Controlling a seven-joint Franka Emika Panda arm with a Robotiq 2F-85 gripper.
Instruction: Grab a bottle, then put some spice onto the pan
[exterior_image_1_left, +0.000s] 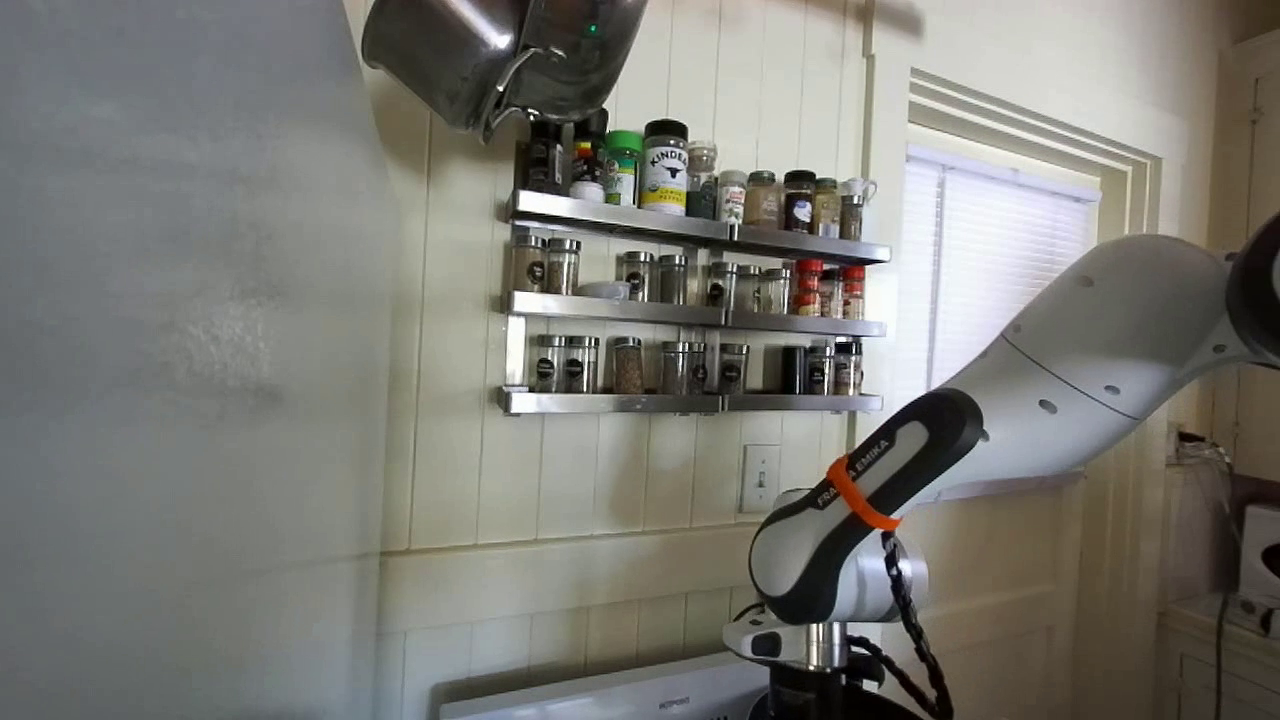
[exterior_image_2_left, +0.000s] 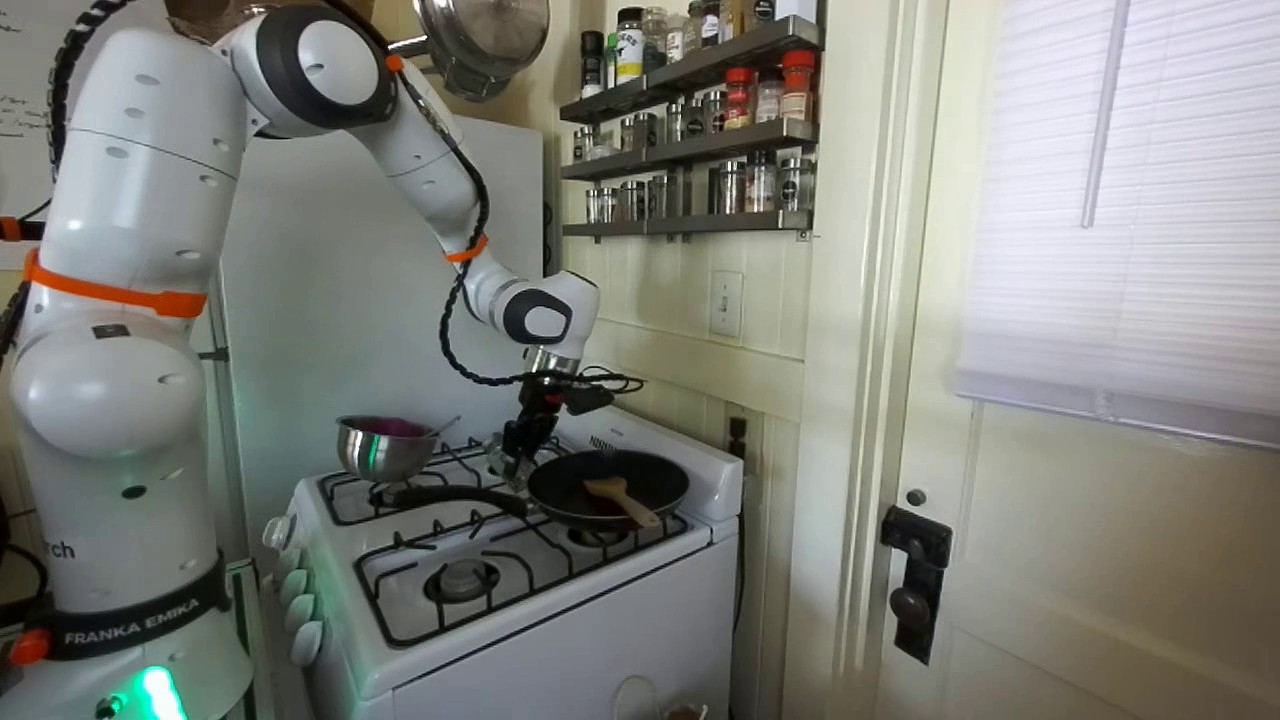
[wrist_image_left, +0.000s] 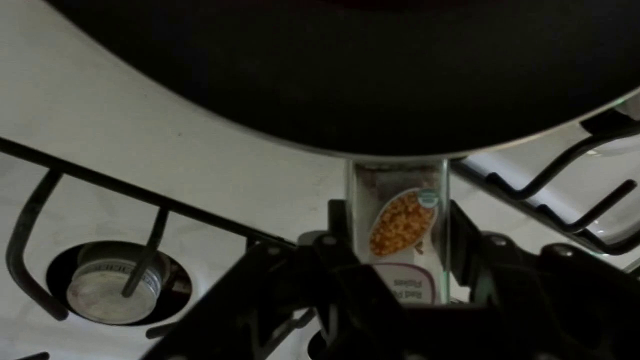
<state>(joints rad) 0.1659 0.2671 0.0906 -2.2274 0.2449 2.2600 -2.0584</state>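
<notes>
Black claw around clear, straight-sided bottle

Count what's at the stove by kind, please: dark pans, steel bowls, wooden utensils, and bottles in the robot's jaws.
Dark pan: 1
Steel bowl: 1
Wooden utensil: 1
Bottle in the jaws: 1
Total: 4

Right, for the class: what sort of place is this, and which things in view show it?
Probably a home kitchen, judging by a boxy white gas stove, a round black frying pan on it, and rows of clear cylindrical spice jars with silvery lids.
</notes>
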